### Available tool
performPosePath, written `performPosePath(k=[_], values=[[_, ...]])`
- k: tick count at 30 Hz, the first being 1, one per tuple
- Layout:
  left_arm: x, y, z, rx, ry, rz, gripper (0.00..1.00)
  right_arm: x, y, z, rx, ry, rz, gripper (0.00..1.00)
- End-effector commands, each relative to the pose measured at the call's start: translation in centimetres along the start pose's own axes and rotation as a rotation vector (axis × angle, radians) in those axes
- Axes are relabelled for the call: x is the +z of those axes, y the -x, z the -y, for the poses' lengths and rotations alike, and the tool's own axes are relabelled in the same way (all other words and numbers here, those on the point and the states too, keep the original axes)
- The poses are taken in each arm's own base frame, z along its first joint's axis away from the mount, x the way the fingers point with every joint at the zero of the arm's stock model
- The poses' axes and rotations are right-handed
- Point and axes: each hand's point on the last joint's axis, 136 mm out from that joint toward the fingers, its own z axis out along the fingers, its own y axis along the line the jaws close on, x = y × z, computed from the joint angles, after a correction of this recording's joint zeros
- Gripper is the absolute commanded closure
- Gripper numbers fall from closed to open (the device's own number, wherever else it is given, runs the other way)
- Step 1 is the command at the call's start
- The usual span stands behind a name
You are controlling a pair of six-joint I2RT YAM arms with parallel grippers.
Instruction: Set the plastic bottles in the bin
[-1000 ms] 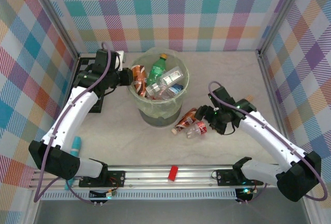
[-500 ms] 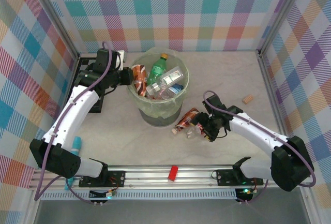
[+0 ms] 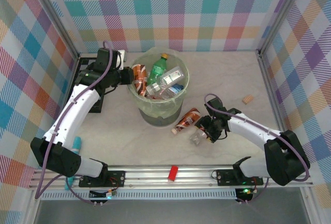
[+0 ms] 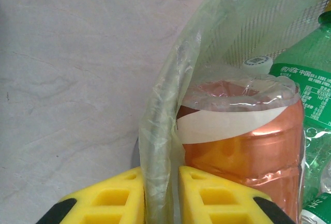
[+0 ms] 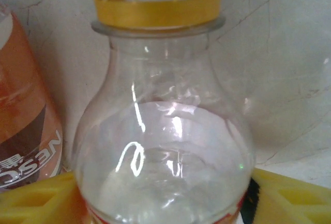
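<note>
Several plastic bottles already sit in the round translucent pale-green bin, mid-desk twd far edge. We count 2 still out beside it: a brown bottle & a clear yellow-capped bottle. Right jaws straddle the clear one, grip unclear; left jaws pinch bin rim.

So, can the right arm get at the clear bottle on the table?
Likely yes: the right hand sits with a finger on each side of the clear bottle, nothing between them.

White arms, purple cables, yellow fingers
</note>
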Motion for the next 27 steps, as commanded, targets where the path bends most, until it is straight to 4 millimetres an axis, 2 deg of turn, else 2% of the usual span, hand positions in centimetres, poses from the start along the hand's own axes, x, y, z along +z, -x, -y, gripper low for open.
performPosePath(k=[1,4,7,11,15,19,21,24,27], values=[[-0.1,0.5,0.7,0.009,-0.026,0.01,0.78,-0.5,0.8,0.5,-0.02,-0.017,0.036,0.34],[0.1,0.4,0.7,0.01,-0.026,0.005,0.78,-1.5,1.0,0.7,-0.036,-0.013,0.044,0.36],[0.2,0.5,0.8,0.01,-0.032,0.004,0.79,-3.7,1.6,0.4,-0.071,0.001,0.084,0.39],[0.0,0.7,1.0,0.01,-0.041,0.009,0.79,-8.2,2.9,-1.0,-0.141,0.033,0.178,0.41],[0.0,0.7,1.1,0.011,-0.049,0.008,0.79,-14.7,4.8,-3.6,-0.258,0.063,0.335,0.43],[0.1,0.8,1.4,0.01,-0.064,0.007,0.78,-21.9,6.1,-8.2,-0.379,0.169,0.484,0.45],[0.4,0.7,1.6,0.005,-0.077,0.0,0.79,-25.2,6.1,-11.3,-0.432,0.278,0.531,0.46],[0.7,0.8,2.0,-0.003,-0.097,-0.004,0.79,-28.7,5.3,-16.6,-0.522,0.439,0.562,0.47],[0.9,0.9,2.4,-0.002,-0.119,-0.001,0.79,-31.0,3.5,-22.1,-0.642,0.549,0.58,0.47]])
